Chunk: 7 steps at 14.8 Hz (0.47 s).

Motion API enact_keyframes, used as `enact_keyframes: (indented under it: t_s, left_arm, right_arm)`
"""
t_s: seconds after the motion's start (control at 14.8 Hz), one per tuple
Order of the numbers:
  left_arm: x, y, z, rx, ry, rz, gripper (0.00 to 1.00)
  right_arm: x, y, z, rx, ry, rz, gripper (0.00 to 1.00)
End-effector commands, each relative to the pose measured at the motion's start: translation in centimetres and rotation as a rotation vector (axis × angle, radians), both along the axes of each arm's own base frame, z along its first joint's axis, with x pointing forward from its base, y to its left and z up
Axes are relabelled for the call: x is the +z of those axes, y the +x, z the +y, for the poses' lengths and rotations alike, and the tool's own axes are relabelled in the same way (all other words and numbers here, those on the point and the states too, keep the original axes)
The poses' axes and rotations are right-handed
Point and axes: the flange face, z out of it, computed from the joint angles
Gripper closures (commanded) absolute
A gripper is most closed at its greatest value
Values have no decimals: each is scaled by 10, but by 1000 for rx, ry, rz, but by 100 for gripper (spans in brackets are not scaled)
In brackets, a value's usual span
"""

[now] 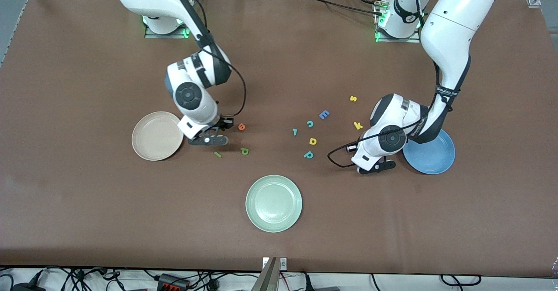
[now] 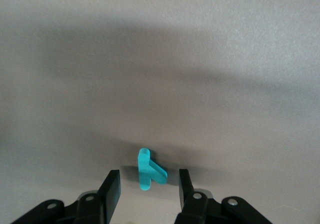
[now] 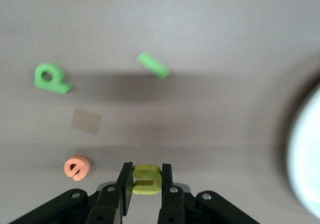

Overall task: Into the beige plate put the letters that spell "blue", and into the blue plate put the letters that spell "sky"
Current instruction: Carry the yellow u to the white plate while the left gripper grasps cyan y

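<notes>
Right wrist view shows the right gripper (image 3: 146, 180) fingers pinching the yellow u (image 3: 146, 179) beside the beige plate (image 1: 152, 145); the left gripper (image 2: 149, 184) fingers, spread around the teal y (image 2: 148, 170) on the desk, should close centred.

Both arms (image 1: 449, 34) are glossy white shells with dark grey bands at the joints, each wrist bearing a round grey cap with a black centre. A thin black cable loops loose beside each wrist. The bases (image 1: 165, 25) glow green at their edges. The left arm wears a black strap with small white lettering. Both grippers (image 1: 209, 140) are black, with silver screws near the jaws.
</notes>
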Motion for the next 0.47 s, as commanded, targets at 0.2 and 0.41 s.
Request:
enact_keyframes:
  t_s: [0.2,0.41]
  left_arm:
    - [-5,0,-1,-6,-28,-2,61]
    - [-5,0,2,-62,-39,2,87]
  right_arm:
    - [15,48,-127,-34,13,66,85]
    - [-9,49,-174,-26,14,109,85]
